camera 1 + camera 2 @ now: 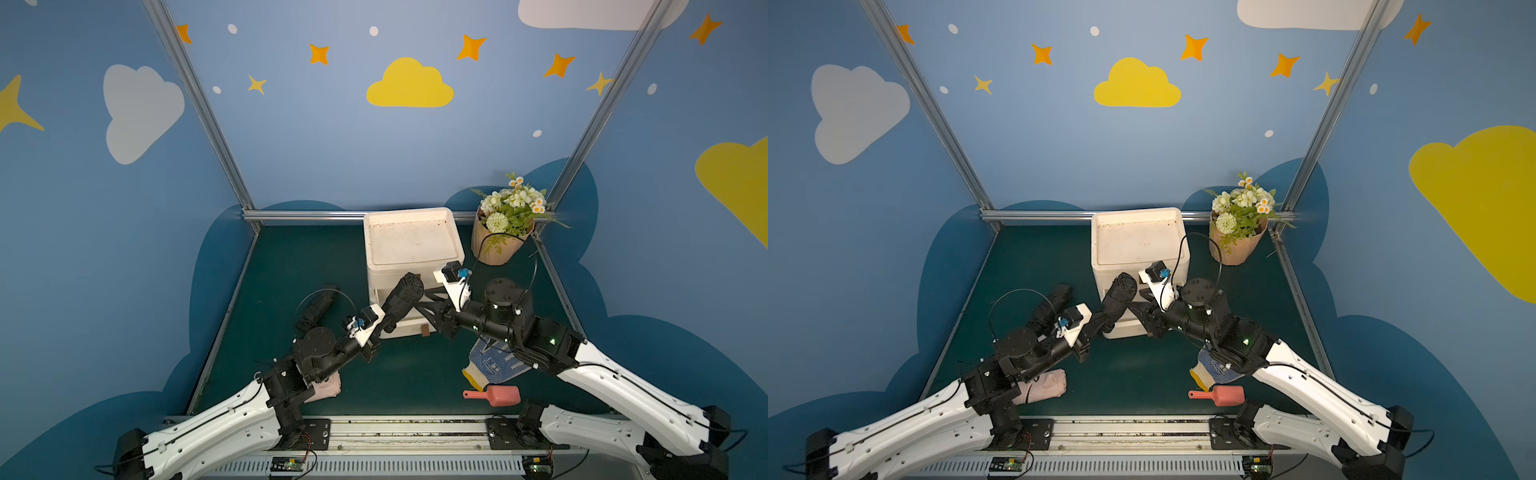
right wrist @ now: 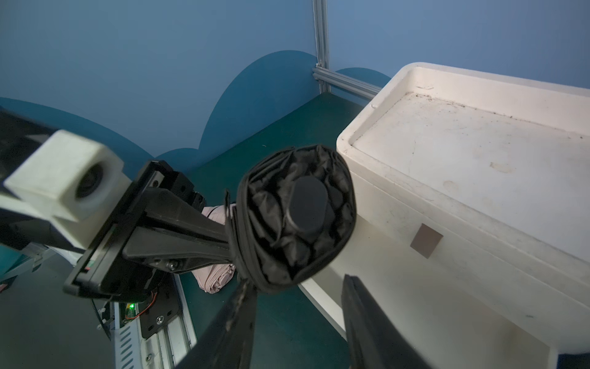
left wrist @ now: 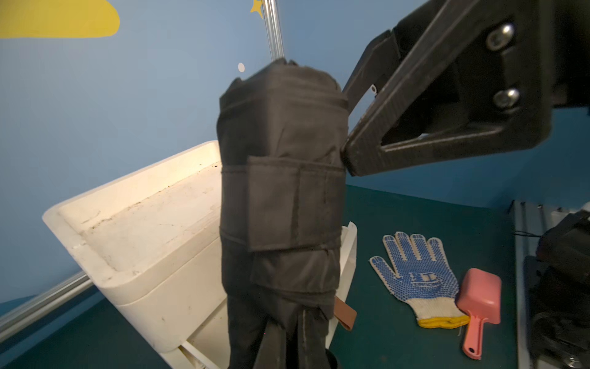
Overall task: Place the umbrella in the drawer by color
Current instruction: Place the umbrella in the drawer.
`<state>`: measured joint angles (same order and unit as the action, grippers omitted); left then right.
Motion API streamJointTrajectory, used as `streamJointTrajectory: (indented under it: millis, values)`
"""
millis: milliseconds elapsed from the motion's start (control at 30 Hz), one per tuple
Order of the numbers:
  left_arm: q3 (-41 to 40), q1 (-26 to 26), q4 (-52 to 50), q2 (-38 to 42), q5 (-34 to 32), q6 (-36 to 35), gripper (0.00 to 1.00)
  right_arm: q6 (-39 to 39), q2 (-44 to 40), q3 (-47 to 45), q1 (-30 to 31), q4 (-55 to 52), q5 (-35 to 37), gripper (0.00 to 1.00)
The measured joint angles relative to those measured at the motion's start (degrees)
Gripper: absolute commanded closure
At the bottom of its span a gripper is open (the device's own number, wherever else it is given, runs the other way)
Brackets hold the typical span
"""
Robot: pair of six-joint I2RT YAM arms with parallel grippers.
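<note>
The left gripper [image 2: 223, 241] is clamped on the lower end of the black umbrella [image 1: 402, 296]. Its long axis tilts up and away, capped tip toward the white drawer unit [image 1: 411, 241], above the pulled-out bottom drawer [image 1: 409, 329]. The right gripper [image 1: 419, 301] stands parted beside that tip. Below lies a green tabletop [image 1: 299, 266], enclosed by blue cloud-painted walls [image 1: 332, 145].

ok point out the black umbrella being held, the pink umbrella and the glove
held black umbrella [image 3: 281, 198]: left wrist view, on the strap wrapped round its middle
pink umbrella [image 1: 1048, 384]: in a top view, on its folded canopy
glove [image 3: 418, 274]: left wrist view, on the blue-dotted palm
</note>
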<state>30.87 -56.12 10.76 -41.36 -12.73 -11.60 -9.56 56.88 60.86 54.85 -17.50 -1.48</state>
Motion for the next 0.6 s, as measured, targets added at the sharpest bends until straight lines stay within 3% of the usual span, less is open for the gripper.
streamJointTrajectory:
  millis: [200,600]
  values:
    - [0.1,-1.4,0.0,-1.5,-2.9,-4.8,0.97,-2.6,-0.3,-0.1,-2.4,-3.1,-2.7,0.53]
    - [-0.1,-2.1,0.0,-0.9,-3.1,-7.7,0.98,-5.8,-1.2,-0.4,-4.4,-3.5,-9.0,0.54]
